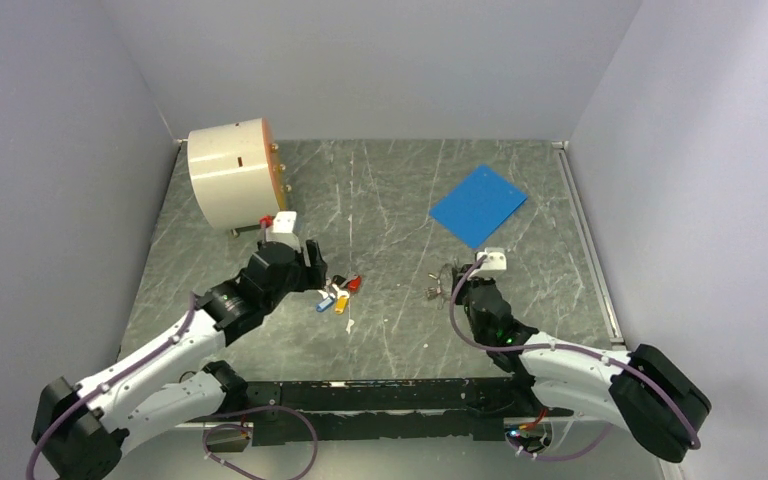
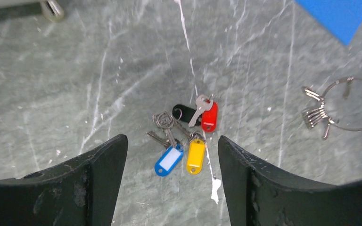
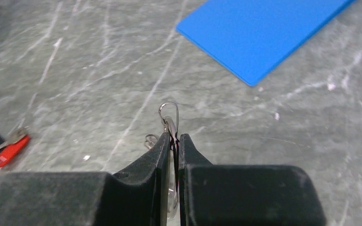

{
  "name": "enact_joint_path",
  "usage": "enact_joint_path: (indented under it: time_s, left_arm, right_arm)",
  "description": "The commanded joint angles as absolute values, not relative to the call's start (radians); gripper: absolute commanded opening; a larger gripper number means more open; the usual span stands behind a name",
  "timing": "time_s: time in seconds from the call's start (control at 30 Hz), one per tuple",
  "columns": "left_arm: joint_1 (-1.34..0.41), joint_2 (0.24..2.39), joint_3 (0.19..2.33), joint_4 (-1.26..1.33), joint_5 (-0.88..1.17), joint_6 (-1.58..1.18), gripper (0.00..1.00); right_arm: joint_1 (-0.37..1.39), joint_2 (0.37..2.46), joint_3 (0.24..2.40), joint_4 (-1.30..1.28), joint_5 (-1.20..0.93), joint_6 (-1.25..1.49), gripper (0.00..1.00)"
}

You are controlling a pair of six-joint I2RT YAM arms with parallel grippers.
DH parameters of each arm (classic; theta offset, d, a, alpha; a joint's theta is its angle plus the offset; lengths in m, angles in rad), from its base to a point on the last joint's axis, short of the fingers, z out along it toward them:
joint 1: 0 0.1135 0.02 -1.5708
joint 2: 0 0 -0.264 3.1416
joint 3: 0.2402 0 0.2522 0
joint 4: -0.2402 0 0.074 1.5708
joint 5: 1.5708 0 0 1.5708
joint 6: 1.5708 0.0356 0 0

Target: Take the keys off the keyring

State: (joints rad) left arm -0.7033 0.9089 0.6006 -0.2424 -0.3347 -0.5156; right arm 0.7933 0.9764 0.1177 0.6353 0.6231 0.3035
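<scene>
A small heap of keys [image 2: 185,134] lies on the marbled table, with red [image 2: 209,117], yellow [image 2: 195,156], blue [image 2: 168,160] and black tags; from above the keys [image 1: 339,294] sit mid-table. My left gripper [image 2: 172,143] hangs well above the table, off to the side of them, open, with nothing between its fingers [image 2: 101,162]. From the top it [image 1: 312,262] is just left of the heap. The keyring [image 3: 169,117], a thin silvery wire ring with small loops, is pinched edge-on in my shut right gripper [image 3: 174,137]. The keyring [image 2: 351,104] also shows right of the keys, apart from them. From above, the right gripper [image 1: 452,283] holds the keyring [image 1: 438,288].
A blue flat sheet [image 1: 478,204] lies at the back right. A cream cylinder [image 1: 230,175] on its side stands at the back left. A raised rail [image 1: 582,230] runs along the table's right edge, and grey walls close in three sides.
</scene>
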Motion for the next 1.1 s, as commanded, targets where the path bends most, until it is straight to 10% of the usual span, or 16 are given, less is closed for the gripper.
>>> enact_joint_path:
  time_s: [0.0, 0.73, 1.07]
  left_arm:
    - [-0.699, 0.827, 0.717, -0.421, -0.417, -0.555, 0.76]
    - [-0.699, 0.372, 0.974, -0.829, -0.539, -0.491, 0.94]
    - [-0.699, 0.258, 0.990, -0.875, -0.642, -0.435, 0.94]
  right_arm:
    - [0.715, 0.966, 0.149, 0.553, 0.626, 0.441, 0.09]
    - [0.655, 0.442, 0.408, -0.280, 0.866, 0.686, 0.98]
    - [0.655, 0.285, 0.752, -0.654, 0.968, 0.632, 0.99]
